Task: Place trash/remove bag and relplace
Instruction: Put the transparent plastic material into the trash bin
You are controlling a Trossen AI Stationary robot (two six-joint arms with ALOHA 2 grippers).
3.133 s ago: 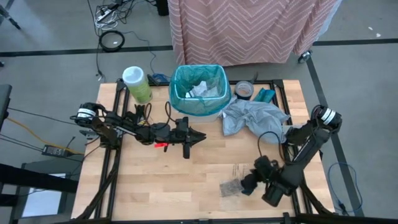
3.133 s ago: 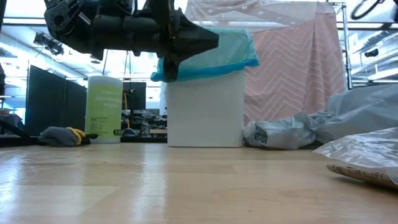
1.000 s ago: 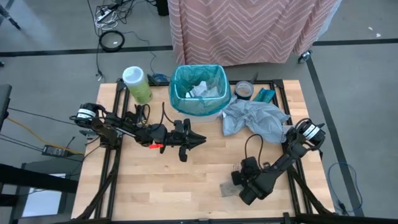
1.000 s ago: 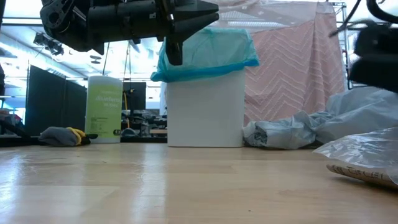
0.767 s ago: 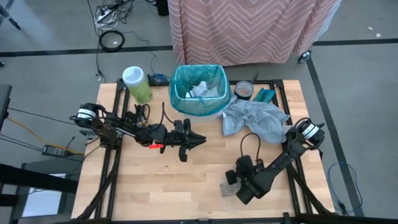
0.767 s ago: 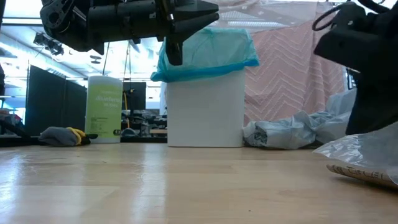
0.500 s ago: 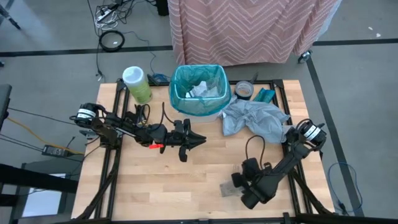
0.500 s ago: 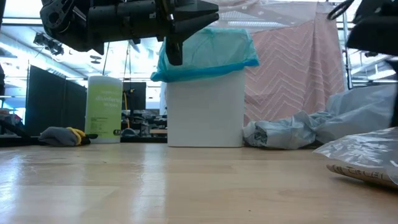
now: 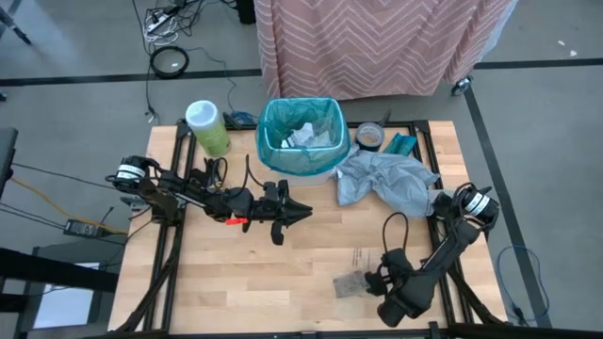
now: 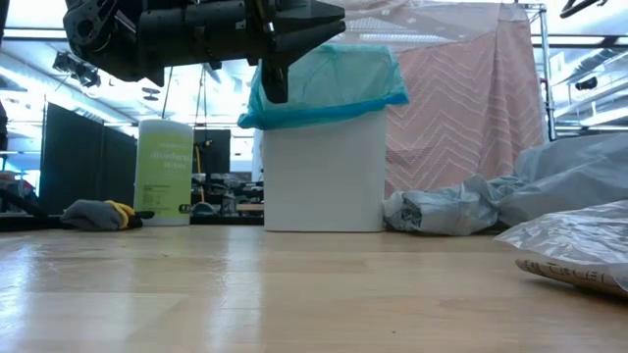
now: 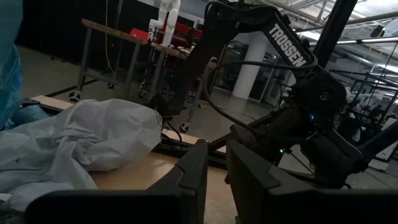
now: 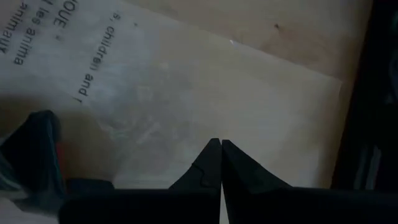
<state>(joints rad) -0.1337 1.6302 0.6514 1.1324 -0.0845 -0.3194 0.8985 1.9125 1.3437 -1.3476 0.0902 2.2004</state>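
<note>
Since a moment ago our right gripper (image 9: 375,280) has drawn back toward the near right corner of the table (image 9: 283,264), still over the clear plastic packet (image 9: 352,283); the left arm has not shifted at all. Our right jaws are pressed fully together and hold nothing: in the right wrist view the tips meet just above the printed film of the packet, which lies on the wood at the near right. Our left gripper (image 9: 300,212) hovers mid-table, just in front of the white bin (image 9: 325,172), its fingers (image 11: 193,171) a narrow slit apart and empty. The bag (image 9: 300,135) lines the bin, its teal rim folded over the edge, with white paper trash (image 9: 303,134) already inside. A pale grey plastic bag (image 9: 386,181) lies crumpled to the bin's right.

We judge the packet light, limp and slippery; its crinkled film offers a raised edge, so we would open wide and pinch a raised corner or a crease.
</note>
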